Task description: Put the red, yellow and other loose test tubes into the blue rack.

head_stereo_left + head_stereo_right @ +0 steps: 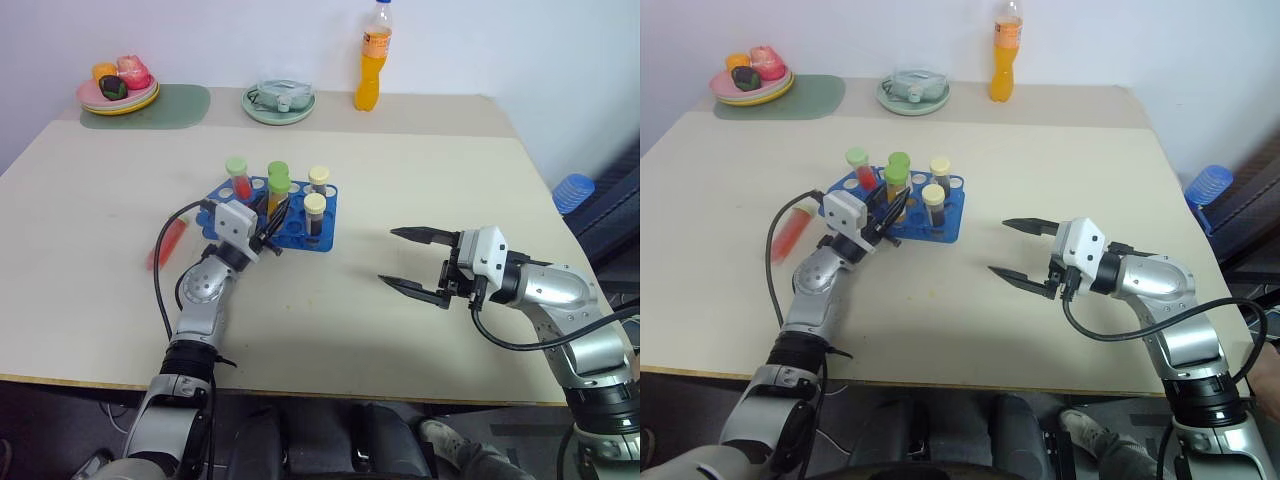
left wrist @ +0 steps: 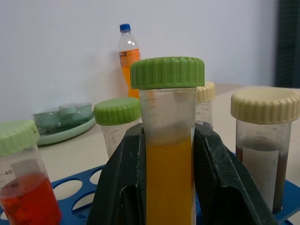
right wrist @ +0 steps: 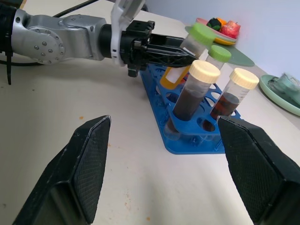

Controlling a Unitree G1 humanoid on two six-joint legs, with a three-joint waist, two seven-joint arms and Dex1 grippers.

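The blue rack (image 1: 296, 232) sits mid-table. My left gripper (image 1: 272, 222) is shut on the yellow test tube (image 2: 168, 173) with a green cap, held tilted over the rack's near middle holes; I cannot tell whether its lower end is in a hole. A red tube with a green cap (image 1: 238, 182), another green-capped tube (image 1: 278, 170) and two dark tubes with pale yellow caps (image 1: 315, 212) stand in the rack. A loose red tube (image 1: 168, 242) lies on the table left of my left arm. My right gripper (image 1: 388, 256) hangs open to the right of the rack, holding nothing.
At the table's back stand a tall orange drink bottle (image 1: 372, 62), a pale green dish (image 1: 279, 103), and a plate of fruit (image 1: 118, 92) on a green mat. A blue object (image 1: 572, 192) sits beyond the table's right edge.
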